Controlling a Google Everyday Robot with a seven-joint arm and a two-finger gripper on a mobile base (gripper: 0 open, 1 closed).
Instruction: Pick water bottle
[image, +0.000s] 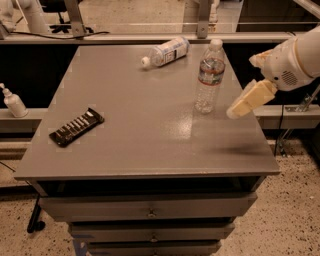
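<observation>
The water bottle (209, 76) stands upright on the grey table (145, 135), toward its back right. It is clear and ribbed, with a white cap and a red-and-white label band. My gripper (246, 102) comes in from the right edge of the view on a white arm. Its cream-coloured fingers (250, 99) hang above the table's right side, a short way right of the bottle and apart from it. Nothing is in the gripper.
A second clear bottle with a wide white-blue label (165, 51) lies on its side at the table's back. A black snack bar packet (76, 127) lies at the left. A small white pump bottle (13, 102) stands on a ledge left of the table. Drawers sit below.
</observation>
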